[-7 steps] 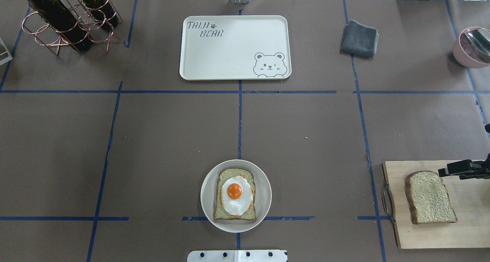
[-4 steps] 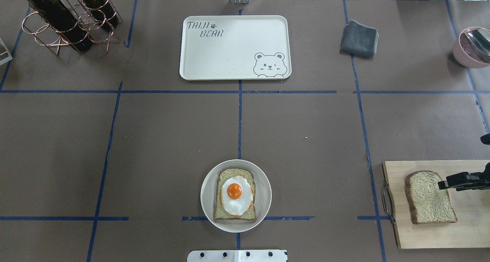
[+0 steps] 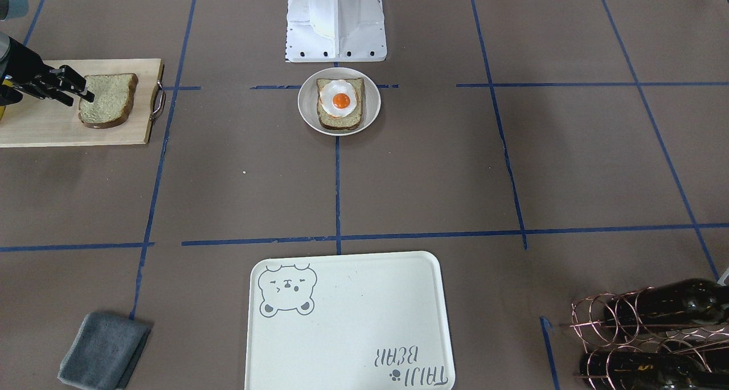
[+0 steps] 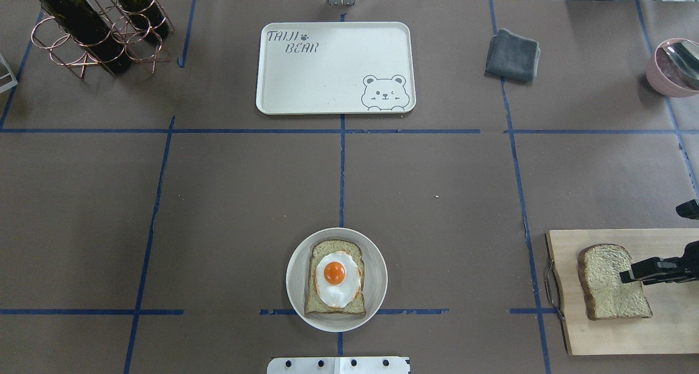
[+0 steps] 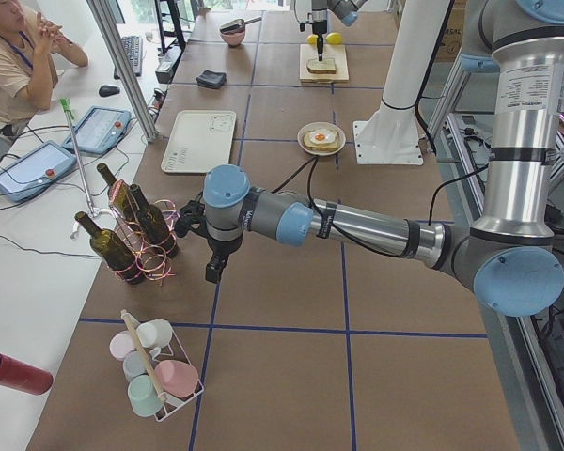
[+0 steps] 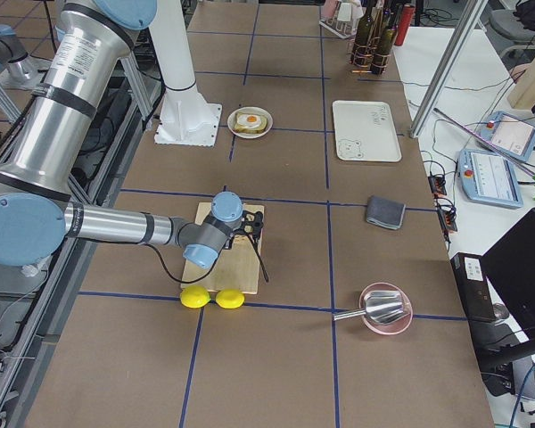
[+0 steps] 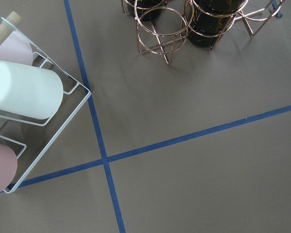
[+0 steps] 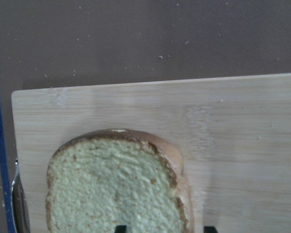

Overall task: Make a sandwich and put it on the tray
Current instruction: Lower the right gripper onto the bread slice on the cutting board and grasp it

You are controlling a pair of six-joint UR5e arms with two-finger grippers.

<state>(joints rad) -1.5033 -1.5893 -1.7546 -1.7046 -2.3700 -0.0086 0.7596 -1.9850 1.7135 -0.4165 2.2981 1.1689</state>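
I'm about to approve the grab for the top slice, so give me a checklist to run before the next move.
1. The right gripper is open: ok, fingertips apart in the wrist view.
2. It is over the bread slice on the cutting board: ok, straddling the crust edge.
3. Contact with the bread: cannot tell.
4. The egg lies on the slice on the plate: ok.
5. The left gripper is away from the plate: ok, by the bottle rack.
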